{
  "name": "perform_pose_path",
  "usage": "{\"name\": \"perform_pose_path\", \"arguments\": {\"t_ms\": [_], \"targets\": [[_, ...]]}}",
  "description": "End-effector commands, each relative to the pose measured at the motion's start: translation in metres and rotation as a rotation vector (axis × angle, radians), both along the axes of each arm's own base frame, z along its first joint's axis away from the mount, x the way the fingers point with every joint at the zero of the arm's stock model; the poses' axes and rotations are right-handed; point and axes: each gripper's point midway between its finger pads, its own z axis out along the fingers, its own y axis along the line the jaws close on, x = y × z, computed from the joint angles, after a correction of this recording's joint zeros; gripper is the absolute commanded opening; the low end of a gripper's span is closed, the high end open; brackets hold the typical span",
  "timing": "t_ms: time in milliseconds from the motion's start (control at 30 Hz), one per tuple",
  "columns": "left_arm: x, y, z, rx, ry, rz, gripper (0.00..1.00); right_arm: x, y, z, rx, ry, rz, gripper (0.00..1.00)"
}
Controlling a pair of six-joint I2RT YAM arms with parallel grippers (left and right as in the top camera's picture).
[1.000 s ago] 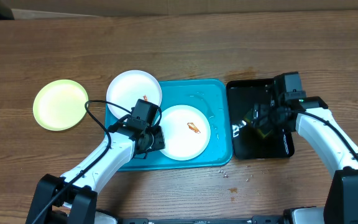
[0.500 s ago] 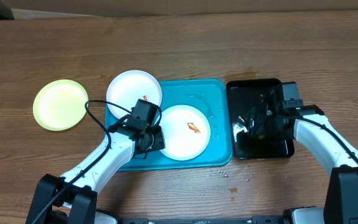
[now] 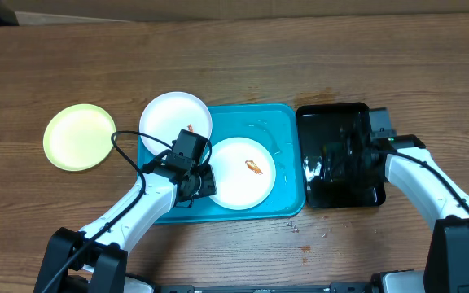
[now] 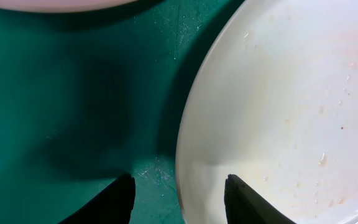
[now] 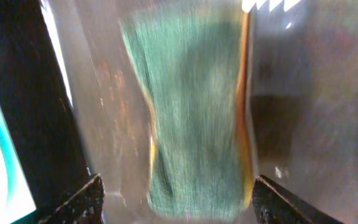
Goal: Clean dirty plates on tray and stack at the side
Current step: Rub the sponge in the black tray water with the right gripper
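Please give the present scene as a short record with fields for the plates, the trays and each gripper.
light green plate: on the table, left of the blue tray, apart from it
rear white plate: overlapping the blue tray's far left corner, small smear
front white plate: inside the blue tray, orange smear
left gripper: open, straddling the front white plate's rim
right gripper: over the black tray, green sponge between its fingers, grip unclear

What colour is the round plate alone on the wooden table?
Pale yellow-green plate, clearest in overhead view.
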Motion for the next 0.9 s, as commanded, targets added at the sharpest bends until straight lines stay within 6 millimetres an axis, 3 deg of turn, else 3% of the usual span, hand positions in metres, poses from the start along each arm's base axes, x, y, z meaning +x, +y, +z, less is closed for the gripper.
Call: {"name": "perform_pose_path", "arguments": {"t_ms": [0,167,400,700,867], "targets": [[-0.002,0.001,-0.004,0.014,0.008,0.008,0.48,0.027,-0.011,0.011,-0.065,-0.093,-0.031,0.75],[-0.002,0.001,-0.004,0.014,0.008,0.008,0.49,0.029,-0.015,0.001,-0.088,-0.117,-0.029,0.74],[0.000,0.000,-0.003,0.011,0.001,0.008,0.48,0.028,0.005,-0.016,-0.091,-0.148,0.058,0.70],[-0.002,0.001,-0.004,0.016,0.011,0.008,0.48,0.029,-0.015,-0.035,-0.269,-0.126,0.048,0.62],[-0.002,0.001,-0.004,0.016,0.010,0.008,0.48,0.027,-0.005,-0.036,-0.210,-0.118,0.063,0.48]]}}
